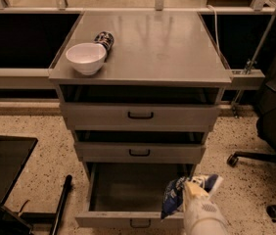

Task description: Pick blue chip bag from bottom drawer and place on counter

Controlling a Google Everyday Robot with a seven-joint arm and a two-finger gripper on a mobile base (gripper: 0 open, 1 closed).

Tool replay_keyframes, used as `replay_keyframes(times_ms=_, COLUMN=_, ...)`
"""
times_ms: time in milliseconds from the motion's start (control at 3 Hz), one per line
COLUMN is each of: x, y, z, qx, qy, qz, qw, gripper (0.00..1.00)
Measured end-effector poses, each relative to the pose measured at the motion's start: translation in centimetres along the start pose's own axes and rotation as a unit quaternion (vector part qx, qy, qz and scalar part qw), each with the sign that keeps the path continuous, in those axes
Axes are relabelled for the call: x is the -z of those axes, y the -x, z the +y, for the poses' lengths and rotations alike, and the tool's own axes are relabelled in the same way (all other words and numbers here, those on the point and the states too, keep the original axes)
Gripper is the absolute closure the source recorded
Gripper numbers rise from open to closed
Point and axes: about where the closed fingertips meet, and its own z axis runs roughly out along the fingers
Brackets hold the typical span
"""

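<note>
The bottom drawer (128, 219) is pulled open at the foot of the grey cabinet. My gripper (191, 189) is at the drawer's right side, at the end of a white arm that comes in from the bottom edge. It is shut on the blue chip bag (173, 196), a crinkled dark-blue bag with a white patch, held above the drawer's right front corner. The counter (157, 43) is the flat grey top of the cabinet, well above the gripper.
A white bowl (85, 58) and a dark patterned can (104, 39) lying on its side sit at the counter's left. Two shut drawers (140, 115) lie above the open one. An office chair (275, 131) stands at the right, a black case (3, 165) on the floor at the left.
</note>
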Motion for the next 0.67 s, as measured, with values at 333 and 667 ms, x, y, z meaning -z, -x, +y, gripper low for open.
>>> replay_keyframes(times_ms=333, x=3.19, y=0.70, z=-1.23, qx=0.003, qy=-0.025, qz=-0.002, qw=0.9997, gripper=1.00)
replay_keyframes(times_ms=667, x=2.54, y=0.61, z=-0.46, qx=0.002, qy=-0.011, qz=-0.001, qw=0.9999, gripper=1.00)
